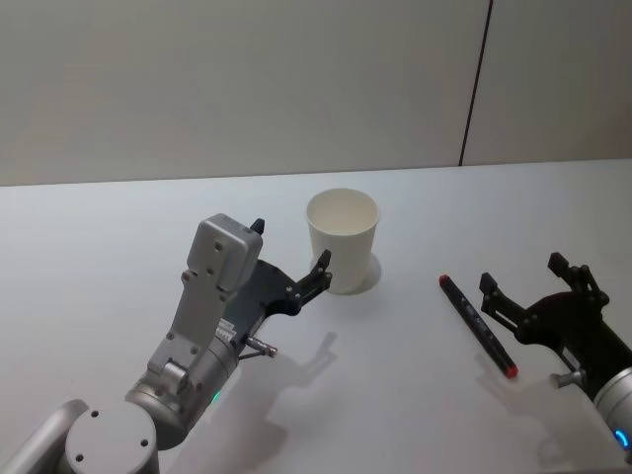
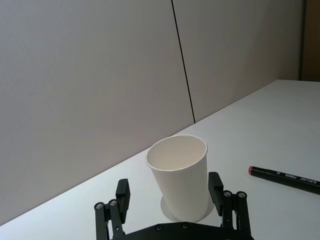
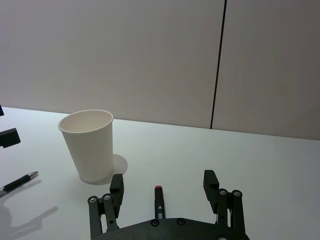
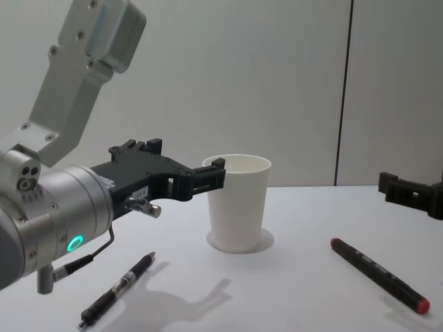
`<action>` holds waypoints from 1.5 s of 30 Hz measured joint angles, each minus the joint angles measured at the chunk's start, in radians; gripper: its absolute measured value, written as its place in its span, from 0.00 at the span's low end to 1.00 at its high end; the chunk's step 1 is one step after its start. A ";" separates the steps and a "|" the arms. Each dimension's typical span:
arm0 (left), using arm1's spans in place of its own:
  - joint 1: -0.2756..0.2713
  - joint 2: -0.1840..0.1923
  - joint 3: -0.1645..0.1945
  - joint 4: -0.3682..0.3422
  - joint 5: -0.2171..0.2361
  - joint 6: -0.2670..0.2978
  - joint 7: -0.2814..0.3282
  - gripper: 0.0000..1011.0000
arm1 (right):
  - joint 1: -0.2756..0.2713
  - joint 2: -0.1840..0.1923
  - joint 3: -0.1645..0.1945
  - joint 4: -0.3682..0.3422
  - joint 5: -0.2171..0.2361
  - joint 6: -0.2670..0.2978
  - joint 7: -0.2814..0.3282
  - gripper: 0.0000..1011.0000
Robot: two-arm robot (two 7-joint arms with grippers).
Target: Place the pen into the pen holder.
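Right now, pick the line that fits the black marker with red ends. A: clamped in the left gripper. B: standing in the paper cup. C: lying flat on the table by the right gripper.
C: the black marker lies flat on the table beside the open right gripper, apart from the empty paper cup; the left gripper, by the cup, is open and holds nothing.
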 joint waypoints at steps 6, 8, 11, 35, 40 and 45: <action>0.000 0.000 0.000 0.000 0.000 0.000 0.000 0.99 | 0.000 0.000 0.000 0.000 0.000 0.000 0.000 0.99; 0.000 0.000 0.000 0.000 0.000 0.000 0.000 0.99 | 0.000 0.000 0.000 0.000 0.000 0.000 0.000 0.99; 0.000 0.000 0.000 0.000 0.000 0.000 0.000 0.99 | 0.000 0.000 0.000 0.000 0.000 0.000 0.000 0.99; 0.000 0.000 0.000 0.000 0.000 0.000 0.000 0.99 | 0.000 0.000 0.000 0.000 0.000 0.000 0.000 0.99; 0.000 0.000 0.000 0.000 0.000 0.000 0.000 0.99 | 0.002 -0.002 0.000 0.000 0.000 0.007 -0.001 0.99; 0.000 0.000 0.000 0.000 0.000 0.000 0.000 0.99 | 0.009 -0.007 0.001 -0.004 0.000 0.043 -0.008 0.99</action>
